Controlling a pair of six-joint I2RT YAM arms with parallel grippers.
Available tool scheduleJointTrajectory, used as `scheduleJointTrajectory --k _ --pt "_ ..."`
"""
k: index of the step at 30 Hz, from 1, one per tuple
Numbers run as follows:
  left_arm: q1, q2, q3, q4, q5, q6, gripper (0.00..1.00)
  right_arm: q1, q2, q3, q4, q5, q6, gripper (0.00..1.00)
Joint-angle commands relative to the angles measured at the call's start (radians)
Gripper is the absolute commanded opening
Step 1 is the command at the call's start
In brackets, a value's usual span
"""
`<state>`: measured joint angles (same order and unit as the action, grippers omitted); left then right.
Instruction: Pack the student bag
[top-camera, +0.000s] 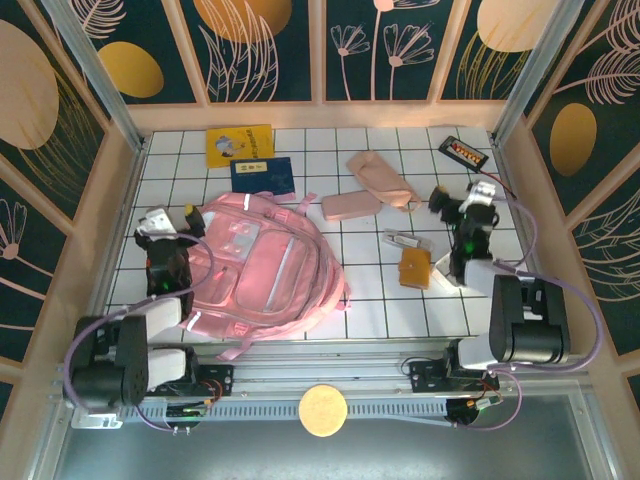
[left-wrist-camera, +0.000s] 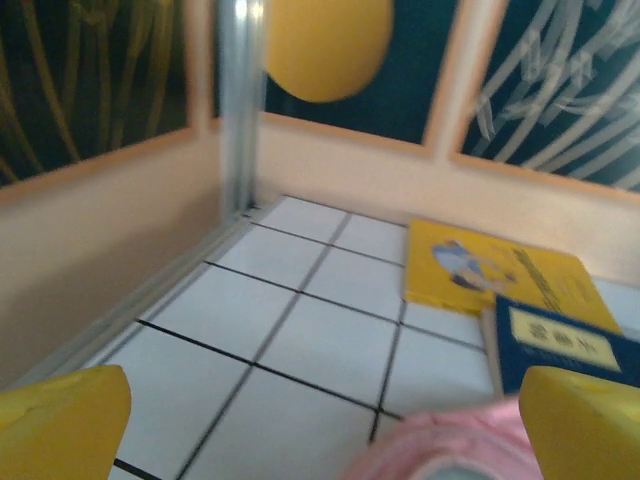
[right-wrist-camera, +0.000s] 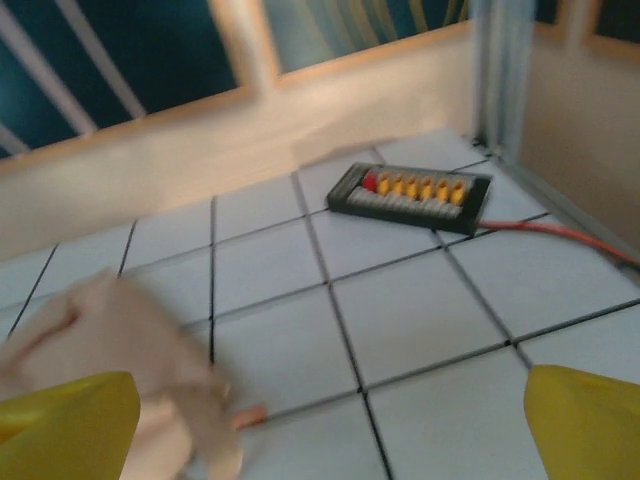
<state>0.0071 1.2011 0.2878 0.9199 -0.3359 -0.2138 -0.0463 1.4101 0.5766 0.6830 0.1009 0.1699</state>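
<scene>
Top camera looks down; low wrist cameras face the back wall (top-camera: 320, 115); left shares the yellow book (top-camera: 239, 145) beyond the student bag (top-camera: 262, 265).

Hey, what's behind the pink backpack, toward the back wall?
A dark blue book lies just behind the student bag, with a yellow book beyond it. Whatever is under or inside the bag is covered.

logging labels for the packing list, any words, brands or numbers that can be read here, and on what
Nothing reads clearly enough to quote.
On the blue book: a pale cover label with dark characters, too blurred to read.
On the yellow book: a printed picture; any title is too blurred to read.
On the black box: a row of yellow and red marks, no legible letters.
On the student bag: no print can be made out.
</scene>
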Motion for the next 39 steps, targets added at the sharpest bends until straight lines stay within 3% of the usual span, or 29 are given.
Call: scheduleJointTrajectory --k 1,4,6,8,10,13,17,19,24,31,35,39 --pt "-0.001 -0.056 0.208 -0.583 -0.125 -0.169 0.99 -0.027 0.057 0.33 -0.607 0.038 0.174 0.99" --pt "-0.001 -0.095 0.324 -0.818 0.098 -0.205 0.99 -0.036 0.176 0.558 -0.864 -0.189 0.174 0.99" --pt "-0.001 -0.147 0.339 -0.875 0.235 -0.263 0.99 -0.024 0.194 0.6 -0.885 -0.381 0.191 0.99" --pt "-0.001 -0.19 0.294 -0.886 0.309 -0.437 0.99 0.009 0.187 0.61 -0.873 -0.512 0.215 0.99" --pt "-0.001 -0.243 0.245 -0.912 0.344 -0.617 0.99 0.065 0.196 0.639 -0.898 -0.579 0.218 0.99" --pt "0.0 -0.327 0.22 -0.999 0.366 -0.767 0.99 0.164 0.208 0.669 -0.955 -0.657 0.199 0.99" --pt "-0.001 -0.229 0.287 -1.083 0.641 -0.825 0.99 0.294 0.227 0.645 -0.943 -0.797 0.257 0.99" --pt "-0.018 -0.183 0.297 -1.074 0.759 -0.876 0.99 0.377 0.252 0.65 -0.961 -0.818 0.281 0.99" --pt "-0.067 -0.31 0.244 -1.094 0.758 -0.979 0.99 0.54 0.35 0.721 -1.077 -0.741 0.261 0.99" --pt "-0.252 -0.415 0.142 -1.07 0.655 -1.081 0.98 0.588 0.406 0.696 -1.062 -0.717 0.299 0.96" --pt "-0.259 -0.408 0.141 -1.024 0.677 -1.065 0.98 0.609 0.454 0.722 -1.085 -0.715 0.273 0.94" --pt "-0.261 -0.423 0.06 -0.783 0.758 -1.143 0.99 0.608 0.504 0.734 -1.1 -0.702 0.246 0.91"
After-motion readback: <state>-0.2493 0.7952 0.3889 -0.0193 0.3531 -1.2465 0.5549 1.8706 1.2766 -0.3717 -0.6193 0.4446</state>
